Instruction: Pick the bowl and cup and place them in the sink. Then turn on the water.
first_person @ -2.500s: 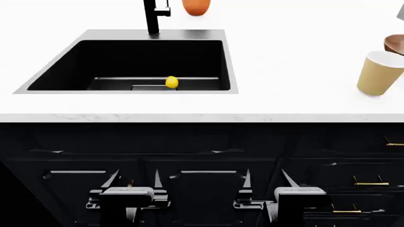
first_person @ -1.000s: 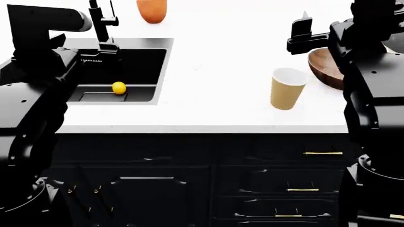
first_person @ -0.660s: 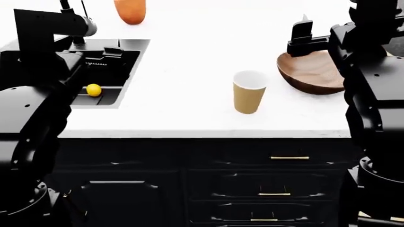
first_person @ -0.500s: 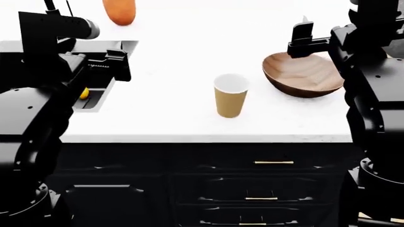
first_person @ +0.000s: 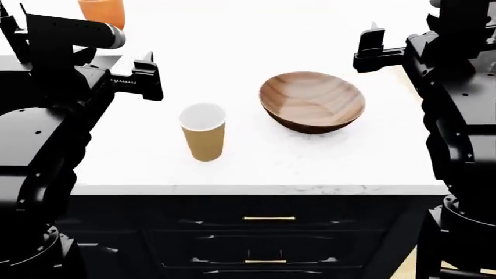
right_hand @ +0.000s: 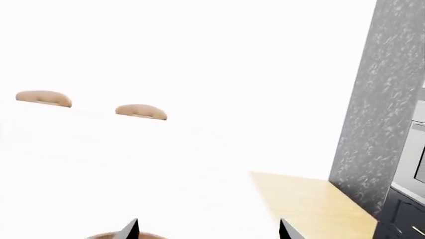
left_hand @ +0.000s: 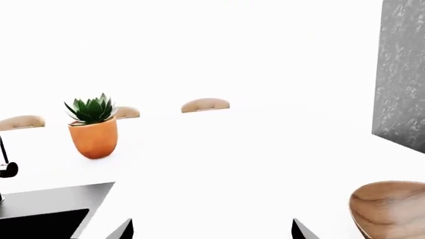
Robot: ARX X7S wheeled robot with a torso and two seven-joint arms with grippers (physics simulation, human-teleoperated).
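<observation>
Hovering spread and empty near the bench's left edge, the left pincer [first_person: 147,72] waits beside the cup [first_person: 203,132], upright toward the front edge. Mid-bench sits the bowl [first_person: 312,101], right pincer [first_person: 370,45] spread above its far-right side, ready to descend.

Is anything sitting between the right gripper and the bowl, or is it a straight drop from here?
Nothing visible blocks it. The right gripper hangs above the bare white counter, up and to the right of the bowl. The cup stands apart on the bowl's left, out of that path.
</observation>
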